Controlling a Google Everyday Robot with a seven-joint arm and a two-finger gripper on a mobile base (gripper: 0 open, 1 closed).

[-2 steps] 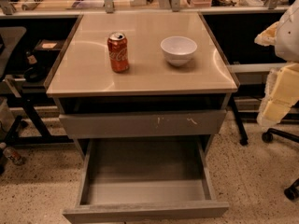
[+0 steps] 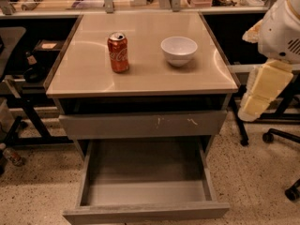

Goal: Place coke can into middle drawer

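Note:
The coke can (image 2: 118,52), red with white script and a silver top, stands upright on the left half of the cabinet's tan top (image 2: 93,78). The middle drawer (image 2: 145,193) is pulled out wide open below, with a plain front panel and a bare grey floor. My gripper (image 2: 262,95) hangs at the right edge of the view, beside the cabinet's right side and well away from the can, with cream-coloured parts pointing down below the white arm (image 2: 283,29).
A white bowl (image 2: 178,50) sits on the top to the right of the can. A shut grey drawer front with white scratch marks (image 2: 140,124) is above the open drawer. Chair legs and casters (image 2: 269,136) stand on the floor at right, and a desk frame at left.
The arm at the right has shifted slightly to the left. The can, bowl and drawers have not moved.

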